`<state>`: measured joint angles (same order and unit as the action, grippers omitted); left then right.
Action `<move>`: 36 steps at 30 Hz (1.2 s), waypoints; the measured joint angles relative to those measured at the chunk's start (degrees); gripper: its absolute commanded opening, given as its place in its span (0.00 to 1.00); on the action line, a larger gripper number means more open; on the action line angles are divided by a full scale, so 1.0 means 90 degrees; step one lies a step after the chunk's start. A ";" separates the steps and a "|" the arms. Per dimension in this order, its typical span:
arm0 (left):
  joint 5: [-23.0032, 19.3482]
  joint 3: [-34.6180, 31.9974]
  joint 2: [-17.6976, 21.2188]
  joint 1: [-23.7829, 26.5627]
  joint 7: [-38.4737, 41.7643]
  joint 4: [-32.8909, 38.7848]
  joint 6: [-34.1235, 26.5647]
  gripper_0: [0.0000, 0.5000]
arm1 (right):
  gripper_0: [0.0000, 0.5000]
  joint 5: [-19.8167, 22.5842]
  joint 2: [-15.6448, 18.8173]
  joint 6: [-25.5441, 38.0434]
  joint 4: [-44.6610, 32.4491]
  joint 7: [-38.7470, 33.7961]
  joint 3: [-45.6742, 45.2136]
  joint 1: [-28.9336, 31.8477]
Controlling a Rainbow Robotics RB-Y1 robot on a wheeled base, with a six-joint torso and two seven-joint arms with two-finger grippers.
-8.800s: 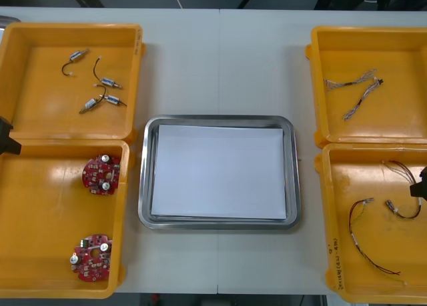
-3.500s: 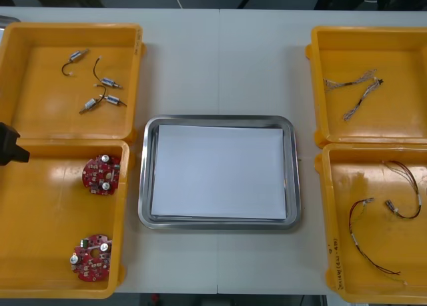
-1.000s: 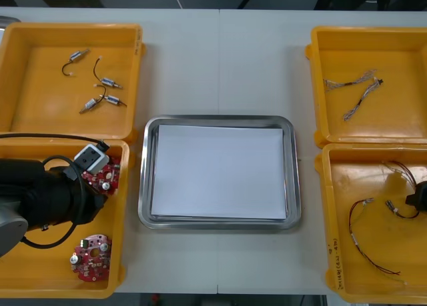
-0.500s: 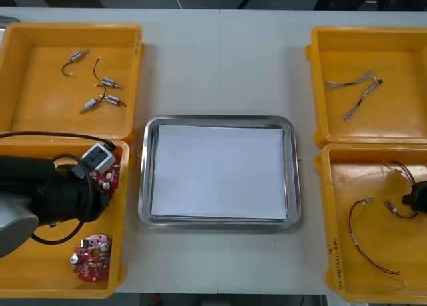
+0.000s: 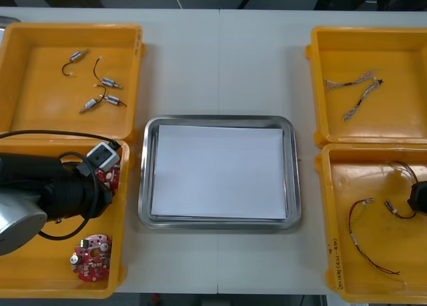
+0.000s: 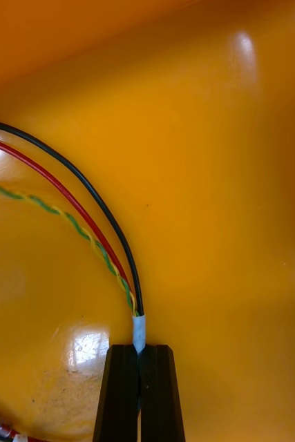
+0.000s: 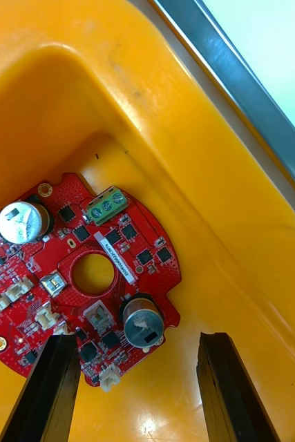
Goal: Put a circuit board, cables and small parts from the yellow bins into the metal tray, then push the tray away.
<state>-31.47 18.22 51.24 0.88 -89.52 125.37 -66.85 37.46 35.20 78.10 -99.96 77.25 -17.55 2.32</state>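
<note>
In the left wrist view my left gripper (image 7: 137, 340) is open above a round red circuit board (image 7: 85, 276) on the floor of the near left yellow bin (image 7: 188, 179), one finger at each side of the board's edge. From the front, the left arm (image 5: 57, 193) covers most of that board (image 5: 110, 177). My right gripper (image 6: 139, 351) is shut on the white-taped part partway along a cable (image 6: 102, 231) of black, red and yellow-green strands. It sits at the right edge of the near right bin (image 5: 340, 186), where the gripper (image 5: 419, 196) shows dark. The metal tray (image 5: 143, 186), white inside, lies between the bins.
A second red circuit board (image 5: 90, 257) lies nearer the front in the same left bin. Small metal parts (image 5: 93, 86) are in the far left bin. Twisted cables (image 5: 357, 93) lie in the far right bin. Another red and black cable (image 5: 363, 243) curls in the near right bin.
The right gripper's fingers have shut on the cable partway along it. The left arm has crept a little toward the tray, staying open over the board.
</note>
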 measured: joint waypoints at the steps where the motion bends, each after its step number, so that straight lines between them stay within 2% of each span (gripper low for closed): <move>1: 0.0000 0.0011 0.0000 0.0015 0.0000 -0.0012 0.0009 1.00 | 0.00 0.0005 0.0000 0.0000 0.0000 0.0000 -0.0001 0.0000; 6: 0.0051 0.0103 0.0000 0.0079 0.0002 -0.0118 0.0194 1.00 | 0.00 0.0103 0.0000 0.0206 -0.0038 0.0000 -0.0126 -0.0001; 17: 0.0132 0.0247 0.0000 0.0149 0.0003 -0.0214 0.0249 0.99 | 0.00 0.0109 -0.0018 0.1914 -0.1136 0.0000 -0.0868 -0.0005; 18: 0.0132 0.0247 0.0000 0.0149 0.0003 -0.0217 0.0249 0.81 | 0.00 0.0109 -0.0019 0.2014 -0.1237 0.0000 -0.0921 -0.0005; 19: 0.0132 0.0247 0.0000 0.0149 0.0003 -0.0218 0.0249 0.67 | 0.00 0.0109 -0.0020 0.2128 -0.1347 0.0000 -0.0974 -0.0005; 20: 0.0132 0.0248 0.0000 0.0149 0.0003 -0.0219 0.0249 0.43 | 0.00 0.0109 -0.0021 0.2280 -0.1470 0.0000 -0.1030 -0.0007; 21: 0.0132 0.0248 0.0000 0.0149 0.0003 -0.0220 0.0249 0.32 | 0.00 0.0109 -0.0022 0.2423 -0.1590 0.0000 -0.1086 -0.0008; 22: 0.0132 0.0249 0.0000 0.0149 0.0003 -0.0220 0.0249 0.02 | 0.00 0.0109 -0.0023 0.2568 -0.1719 0.0000 -0.1134 -0.0009; 29: 0.0148 0.0255 0.0000 0.0151 0.0003 -0.0215 0.0250 0.00 | 0.00 0.0081 -0.0024 0.3414 -0.2543 0.0000 -0.1268 -0.0041; 36: 0.0160 0.0255 0.0000 0.0161 0.0003 -0.0212 0.0251 0.00 | 0.00 0.0073 -0.0024 0.3502 -0.3345 0.0000 -0.1271 -0.0185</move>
<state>-30.03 20.51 51.24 2.33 -89.49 123.47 -64.59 38.11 34.98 109.61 -130.07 77.25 -28.98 0.66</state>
